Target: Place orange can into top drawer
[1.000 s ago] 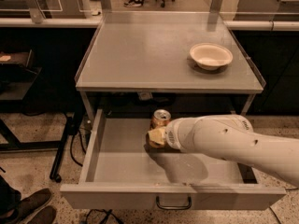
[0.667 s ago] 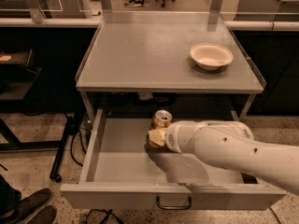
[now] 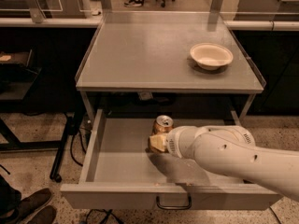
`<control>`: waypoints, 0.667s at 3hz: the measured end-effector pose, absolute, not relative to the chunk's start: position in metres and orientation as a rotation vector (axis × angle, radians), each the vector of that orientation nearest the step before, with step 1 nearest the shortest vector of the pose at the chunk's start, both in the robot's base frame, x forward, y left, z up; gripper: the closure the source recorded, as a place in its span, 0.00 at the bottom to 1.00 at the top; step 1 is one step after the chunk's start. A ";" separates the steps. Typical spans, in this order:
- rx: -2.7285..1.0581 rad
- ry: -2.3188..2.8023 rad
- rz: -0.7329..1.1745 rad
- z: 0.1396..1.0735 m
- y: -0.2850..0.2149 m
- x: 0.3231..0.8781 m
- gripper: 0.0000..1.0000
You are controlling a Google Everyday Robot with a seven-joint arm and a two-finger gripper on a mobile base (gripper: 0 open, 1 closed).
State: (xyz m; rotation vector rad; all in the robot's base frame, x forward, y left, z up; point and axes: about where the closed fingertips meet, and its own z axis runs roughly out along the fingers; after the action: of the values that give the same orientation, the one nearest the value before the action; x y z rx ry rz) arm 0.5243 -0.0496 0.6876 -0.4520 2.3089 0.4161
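The orange can (image 3: pixel 163 123) stands upright inside the open top drawer (image 3: pixel 117 164), near the middle of its back part, silver top showing. My gripper (image 3: pixel 157 143) is inside the drawer at the can's lower half and is shut on it. The gripper hides the can's bottom, so I cannot tell whether the can rests on the drawer floor. My white arm (image 3: pixel 229 155) reaches in from the right across the drawer's right half.
A shallow white bowl (image 3: pixel 211 56) sits at the right side of the grey tabletop (image 3: pixel 149 55) above the drawer. The drawer's dark handle (image 3: pixel 173 203) is on its front panel. A shoe (image 3: pixel 28 206) and a stand's legs are on the floor at left.
The gripper and the can have sunk slightly lower into the drawer together. The arm's elbow has dropped a little. The bowl and drawer have not moved.
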 end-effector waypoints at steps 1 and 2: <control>-0.452 2.328 0.400 0.676 -0.053 0.513 1.00; -0.442 2.336 0.394 0.669 -0.057 0.509 1.00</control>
State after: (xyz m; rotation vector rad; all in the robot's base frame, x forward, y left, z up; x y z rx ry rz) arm 0.5085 -0.0567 0.6685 -0.4422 2.3361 0.3941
